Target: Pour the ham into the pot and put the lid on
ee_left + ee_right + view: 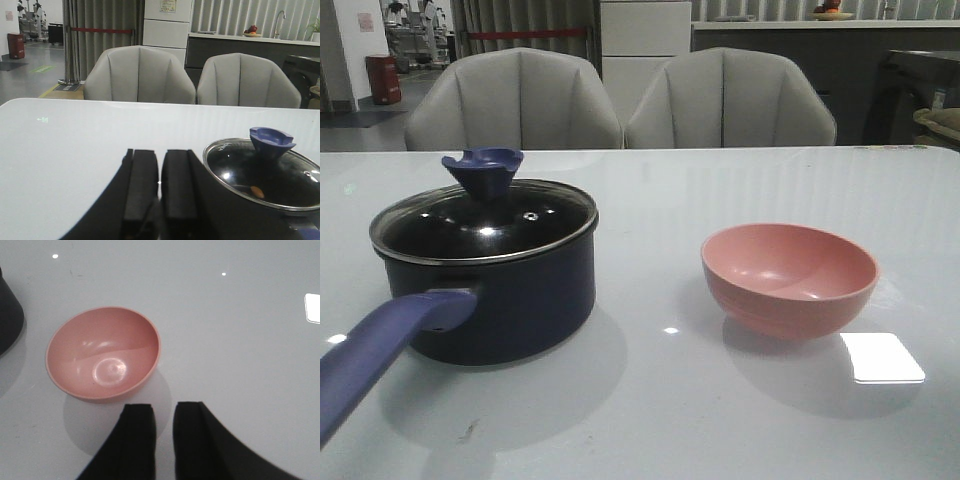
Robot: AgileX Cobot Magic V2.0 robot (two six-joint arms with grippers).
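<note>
With the clear glass lid [485,225] seated on the dark navy-blue saucepan [485,300], one orange ham slice [257,191] shows inside.
Beside it on the white table [650,420] stands a pink bowl [788,280]; left fingers [142,185] nearly closed and right fingers [140,440] slightly apart, all empty.

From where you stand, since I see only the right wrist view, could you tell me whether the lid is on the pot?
Observer: Yes, the lid sits on the pot, knob up.
Operator: Thank you. Is any ham inside?
Observer: The left wrist view shows one orange ham slice through the glass; whether there are more I cannot tell.
Operator: And the left gripper?
Observer: It is near the lid, fingers close together, holding nothing.
</note>
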